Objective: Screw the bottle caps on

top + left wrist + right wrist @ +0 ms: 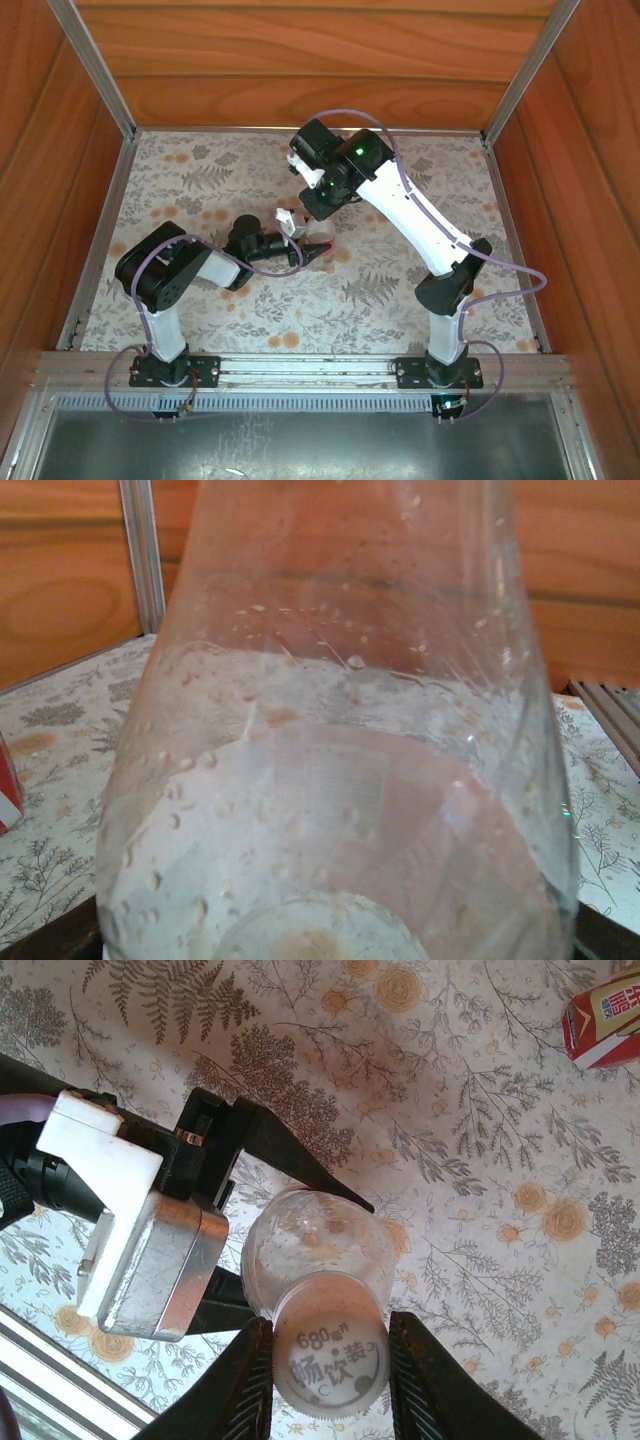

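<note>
Pinching the light cap (330,1368) by its rim, the right gripper (335,1385) stands over a thin, probably crushable bottle (315,1245) clamped from nine o'clock by the left gripper (315,250).

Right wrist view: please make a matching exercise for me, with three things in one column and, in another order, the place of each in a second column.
Things:
1. white cap
2. clear bottle
3. red box

Places:
A. on the floral table, in the top right corner of the view
B. clamped between the fingers of the right gripper
C. gripped around its body by the left gripper

Pairs: 1-B; 2-C; 3-A.
</note>
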